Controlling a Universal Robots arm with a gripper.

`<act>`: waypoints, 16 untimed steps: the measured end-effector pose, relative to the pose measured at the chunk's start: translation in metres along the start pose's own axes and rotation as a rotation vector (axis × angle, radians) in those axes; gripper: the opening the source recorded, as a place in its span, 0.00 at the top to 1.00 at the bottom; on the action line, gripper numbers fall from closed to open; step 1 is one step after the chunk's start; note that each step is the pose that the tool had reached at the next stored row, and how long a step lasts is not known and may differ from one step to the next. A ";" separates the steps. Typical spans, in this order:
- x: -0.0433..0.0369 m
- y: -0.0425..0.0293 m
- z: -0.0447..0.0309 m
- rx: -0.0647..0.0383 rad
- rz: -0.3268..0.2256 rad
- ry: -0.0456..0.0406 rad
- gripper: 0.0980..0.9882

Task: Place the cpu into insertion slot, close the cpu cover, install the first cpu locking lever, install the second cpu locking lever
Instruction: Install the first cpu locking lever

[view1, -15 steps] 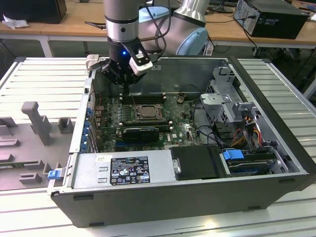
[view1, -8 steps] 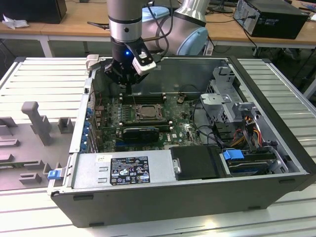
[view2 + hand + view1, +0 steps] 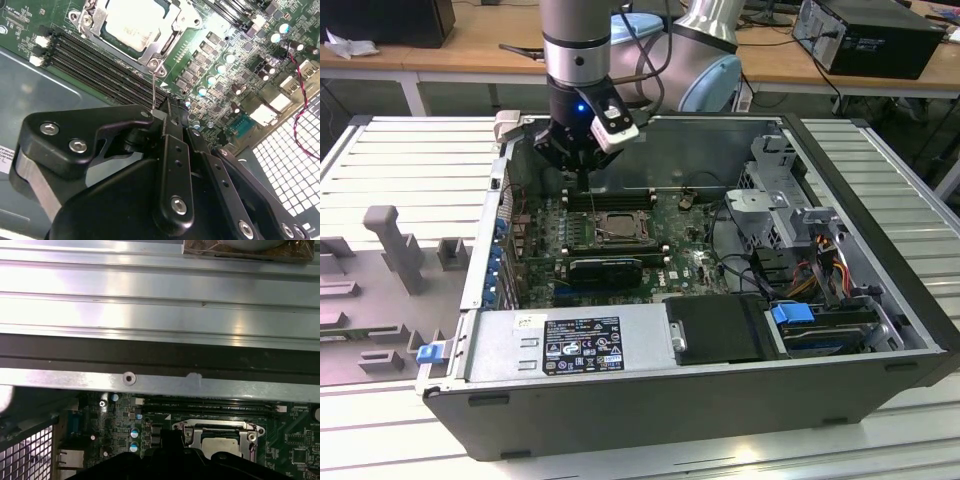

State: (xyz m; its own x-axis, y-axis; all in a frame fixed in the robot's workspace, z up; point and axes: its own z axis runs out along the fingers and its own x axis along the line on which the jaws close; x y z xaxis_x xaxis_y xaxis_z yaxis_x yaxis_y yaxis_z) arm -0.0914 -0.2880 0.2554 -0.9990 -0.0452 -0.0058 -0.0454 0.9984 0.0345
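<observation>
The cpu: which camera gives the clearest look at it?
The second wrist view: the cpu lies close and bright inside its metal cover. The first wrist view shows part of it behind dark hardware; in the exterior view it is tiny.

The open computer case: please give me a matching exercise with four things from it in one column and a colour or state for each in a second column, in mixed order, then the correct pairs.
Things:
1. cpu
2. cpu cover
3. memory slots
4. drive latch

Colour or state:
A. blue
B. long, black, lying beside the socket
C. pale face showing through a square window
D. silvery metal frame lying closed over the socket

Pairs: 1-C, 2-D, 3-B, 4-A
</observation>
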 end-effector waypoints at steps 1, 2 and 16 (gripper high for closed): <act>-0.0005 0.0000 0.0001 0.000 0.000 0.0000 0.99; -0.0009 0.0000 0.0000 0.000 0.000 0.0000 0.99; -0.0384 -0.0020 0.0059 -0.007 0.000 -0.0003 0.99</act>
State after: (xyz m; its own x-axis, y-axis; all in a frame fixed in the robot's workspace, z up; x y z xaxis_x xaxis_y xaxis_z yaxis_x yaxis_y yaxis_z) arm -0.0530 -0.2880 0.2497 -0.9990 -0.0452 -0.0060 -0.0454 0.9981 0.0417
